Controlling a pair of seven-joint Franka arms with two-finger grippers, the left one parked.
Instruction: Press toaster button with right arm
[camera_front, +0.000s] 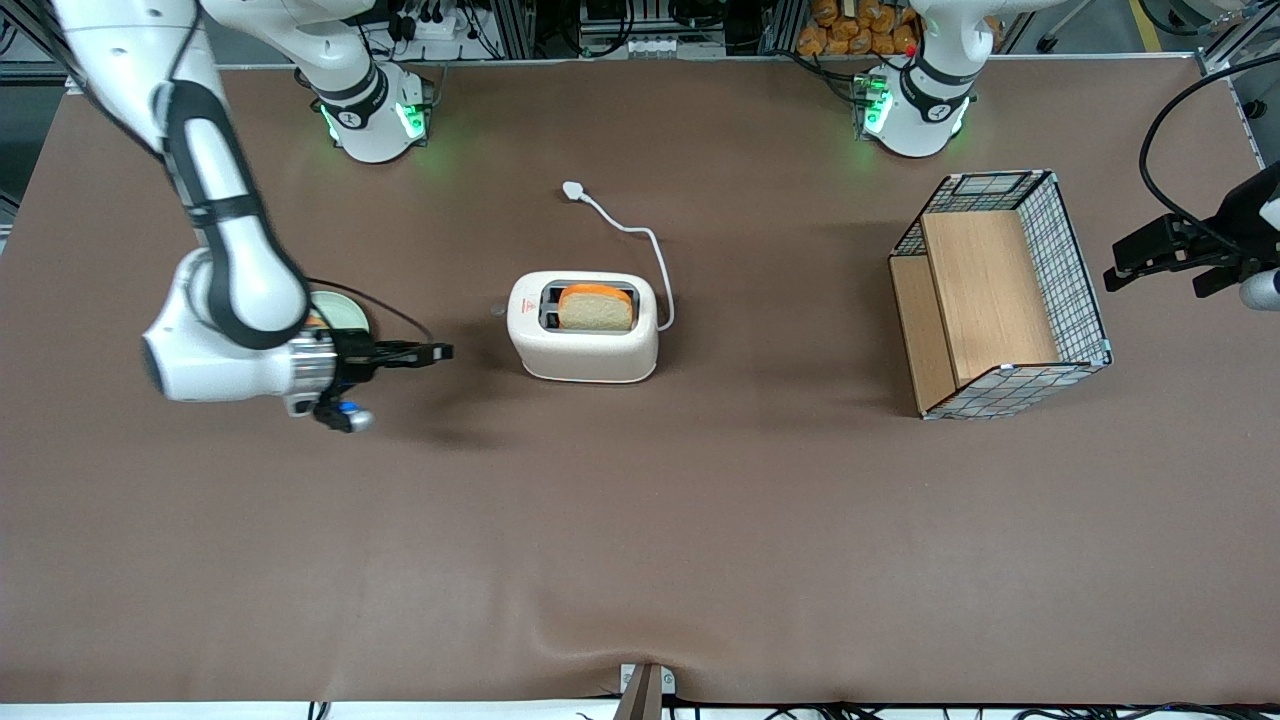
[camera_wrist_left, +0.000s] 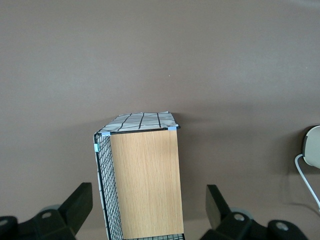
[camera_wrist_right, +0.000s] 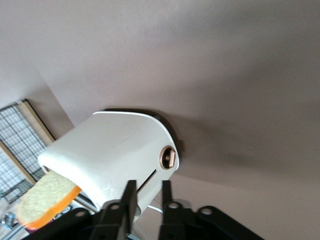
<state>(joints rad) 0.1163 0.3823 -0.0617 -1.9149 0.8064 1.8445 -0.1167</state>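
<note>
The cream-white toaster (camera_front: 583, 345) stands mid-table with a slice of bread (camera_front: 596, 308) in one slot. Its tiny pale-grey button (camera_front: 497, 310) sticks out from the short end that faces the working arm. My right arm (camera_front: 225, 250) reaches low over the table. Its gripper (camera_front: 443, 351) points at that short end, a short gap away from it and slightly nearer the front camera than the button. In the right wrist view the gripper (camera_wrist_right: 149, 185) has its fingers drawn close together and holds nothing; the toaster (camera_wrist_right: 115, 150) and its round button (camera_wrist_right: 168, 159) lie just ahead of it.
The white cord and plug (camera_front: 573, 189) trail from the toaster toward the arm bases. A pale plate (camera_front: 342, 312) lies partly hidden under my wrist. A wire basket with wooden boards (camera_front: 1000, 300) stands toward the parked arm's end and shows in the left wrist view (camera_wrist_left: 142, 180).
</note>
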